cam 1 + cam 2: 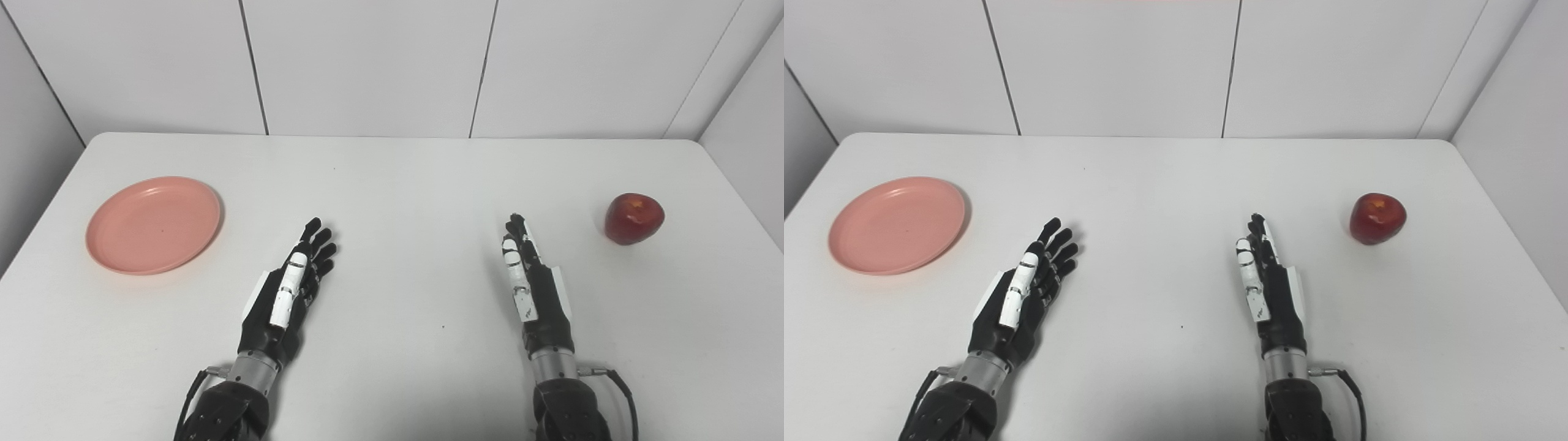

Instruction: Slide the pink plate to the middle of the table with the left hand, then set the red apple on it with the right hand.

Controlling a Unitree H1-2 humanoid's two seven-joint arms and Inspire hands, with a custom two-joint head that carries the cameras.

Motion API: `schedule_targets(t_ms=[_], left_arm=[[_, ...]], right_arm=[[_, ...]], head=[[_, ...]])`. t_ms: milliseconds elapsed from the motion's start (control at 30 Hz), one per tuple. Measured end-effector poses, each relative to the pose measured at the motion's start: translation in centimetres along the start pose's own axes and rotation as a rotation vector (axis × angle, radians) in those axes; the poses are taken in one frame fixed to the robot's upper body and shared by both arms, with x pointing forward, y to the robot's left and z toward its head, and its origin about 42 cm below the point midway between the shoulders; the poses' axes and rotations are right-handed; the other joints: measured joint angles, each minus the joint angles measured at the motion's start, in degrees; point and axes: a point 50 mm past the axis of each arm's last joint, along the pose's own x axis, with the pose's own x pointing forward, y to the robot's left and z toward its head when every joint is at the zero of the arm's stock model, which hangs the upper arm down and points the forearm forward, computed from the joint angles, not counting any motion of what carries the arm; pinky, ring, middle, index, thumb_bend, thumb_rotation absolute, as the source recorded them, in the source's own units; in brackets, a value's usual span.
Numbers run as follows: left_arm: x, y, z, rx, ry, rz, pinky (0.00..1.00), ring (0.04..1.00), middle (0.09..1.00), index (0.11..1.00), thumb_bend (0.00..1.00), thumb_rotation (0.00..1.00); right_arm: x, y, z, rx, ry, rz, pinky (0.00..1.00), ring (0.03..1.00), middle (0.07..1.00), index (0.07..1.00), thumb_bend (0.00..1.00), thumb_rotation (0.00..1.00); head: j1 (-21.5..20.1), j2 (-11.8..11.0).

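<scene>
Black jointed plastic with white plates covers both of my hands, which lie over the near half of the table [392, 177], each on a metal wrist collar above a dark forearm with a thin cable beside it. My left hand [289, 291] is stretched flat toward the far edge, fingers straight and slightly fanned, holding nothing. My right hand [531, 282] is turned edge-up, fingers straight and close together, also holding nothing, and the two hands sit well apart with bare tabletop between them. That tabletop is a smooth, matte white surface with rounded far corners and a few tiny dark specks. Farther out, near the left edge, the pink plate [153, 224] lies flat: round, shallow, smooth plastic by the look of it, with a low raised rim, and it carries nothing. It is well clear of my left fingertips. Near the right edge, about as far out, the red apple [634, 218] stands on the table, glossy, rounded, with yellowish streaks around its top, apart from my right hand.
</scene>
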Motion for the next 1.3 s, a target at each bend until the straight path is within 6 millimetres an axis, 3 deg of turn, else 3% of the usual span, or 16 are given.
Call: schedule_targets(t_ms=[1067,1200,1300], left_arm=[[0.01,0.00,-0.05,0.000,0.002,0.000,0.97,0.960,0.976,0.974,0.41,1.00],[0.03,0.03,-0.21,-0.001,0.007,0.001,0.98,0.958,0.974,0.973,0.41,1.00],[0.09,0.00,-0.52,-0.002,0.018,0.003,0.98,0.956,0.974,0.974,0.42,1.00]], right_arm=[[0.03,-0.06,-0.08,-0.002,-0.005,0.001,0.95,0.943,0.948,0.958,0.22,1.00],[0.04,-0.05,-0.10,-0.003,-0.005,0.002,0.95,0.942,0.950,0.959,0.21,1.00],[0.14,-0.07,-0.15,-0.002,-0.007,0.003,0.94,0.940,0.953,0.961,0.22,1.00]], head=[[0.35,-0.18],[1.23,-0.61],[4.29,-1.84]])
